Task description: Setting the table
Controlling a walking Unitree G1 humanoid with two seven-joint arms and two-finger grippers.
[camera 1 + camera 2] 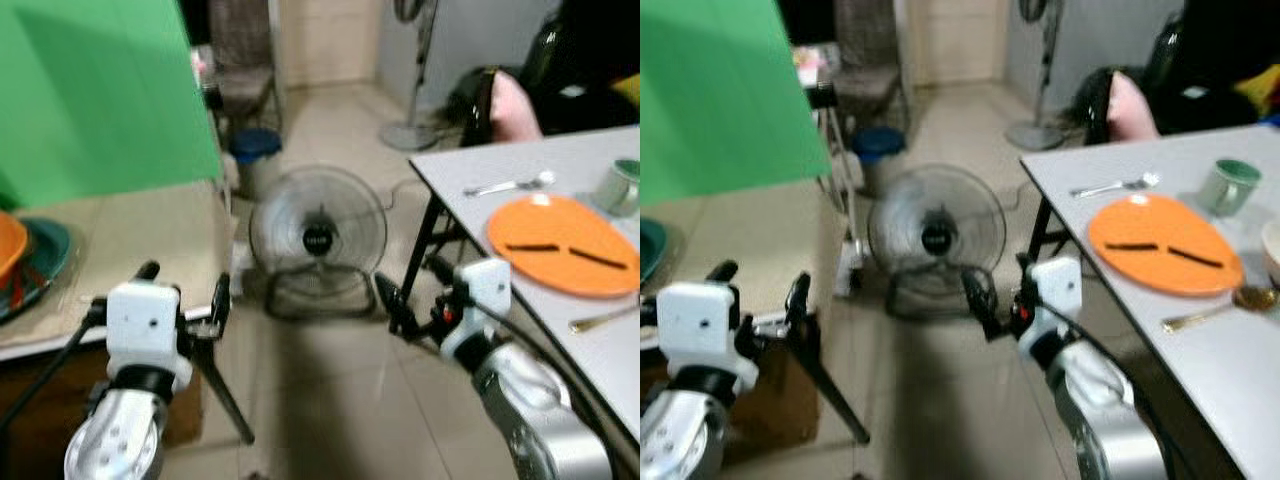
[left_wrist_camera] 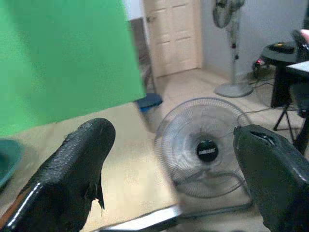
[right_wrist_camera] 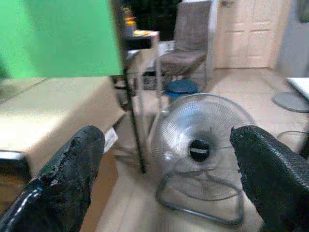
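Orange plate (image 1: pixel 1164 245) on the grey tabletop (image 1: pixel 1230 360), off to my right.
Right claw (image 1: pixel 1002 290) sits near its edge, left claw (image 1: pixel 185 290) well apart; both gape wide, empty.

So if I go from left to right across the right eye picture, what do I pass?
Left gripper → floor fan → right gripper → orange plate → green cup
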